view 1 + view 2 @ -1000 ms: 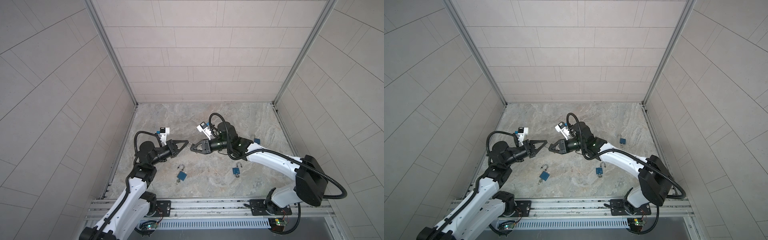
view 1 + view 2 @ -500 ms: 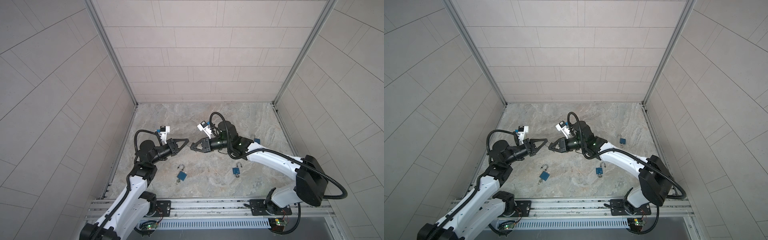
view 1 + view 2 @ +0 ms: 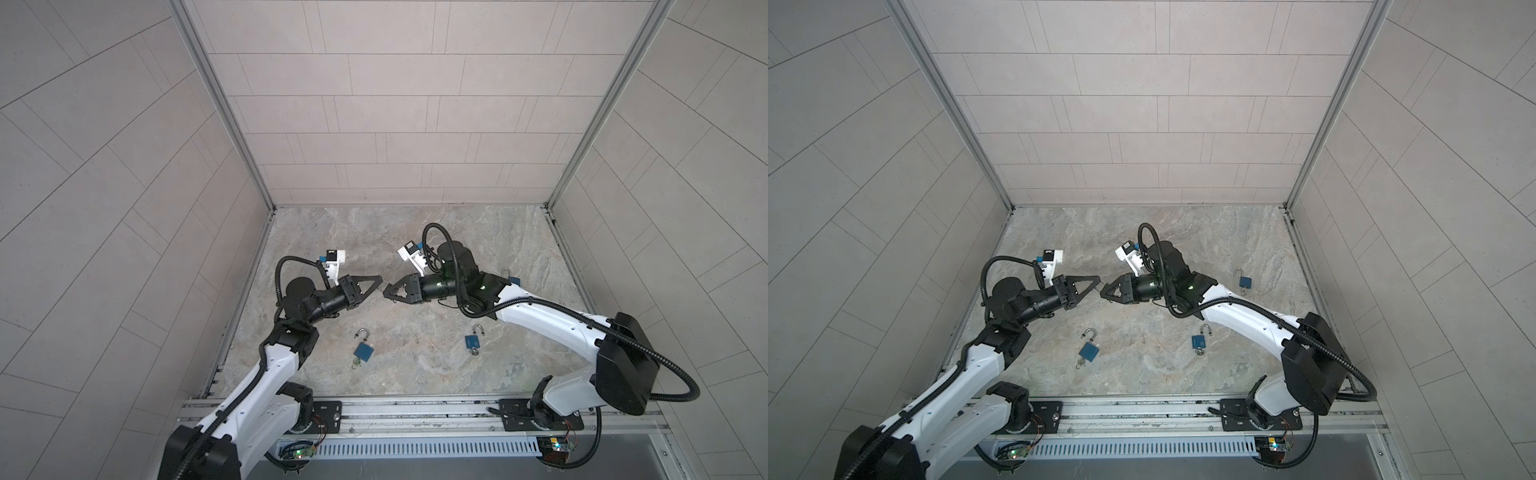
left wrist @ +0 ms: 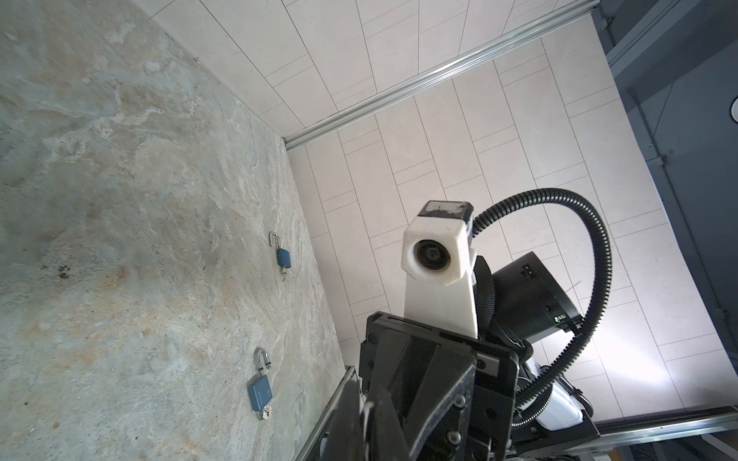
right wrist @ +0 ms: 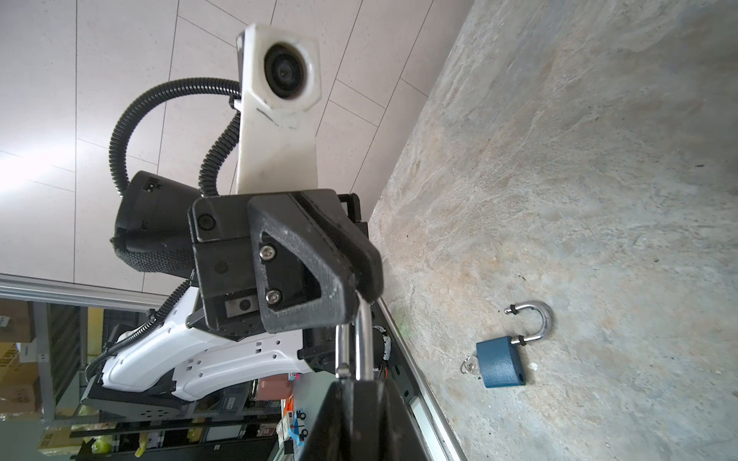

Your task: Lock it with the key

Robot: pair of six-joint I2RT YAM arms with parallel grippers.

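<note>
Above the marble table [image 3: 415, 232], my two grippers meet tip to tip in both top views. My right gripper [image 5: 353, 383] is shut on a padlock whose body is hidden between its fingers. Only the silver shackle [image 5: 356, 343] sticks out. My left gripper [image 3: 377, 279] is shut on the bend of that shackle, which is seen close up with the left fingers [image 5: 319, 255] pinching it. The shackle's short leg ends free right at the right fingers. The key of this padlock is hidden. My left gripper [image 4: 365, 411] faces the right gripper's fingers [image 4: 423, 383].
Three more blue padlocks lie on the table with open shackles: front left [image 3: 365, 351], front centre [image 3: 473, 340] and behind the right arm [image 3: 513, 279]. A key [image 5: 467, 365] sits in the front left one [image 5: 501, 365]. Tiled walls stand on three sides and a metal rail [image 3: 415, 409] runs along the front.
Both grippers, joined at the shackle, have drifted slightly towards the back of the table. Their grips look the same.
</note>
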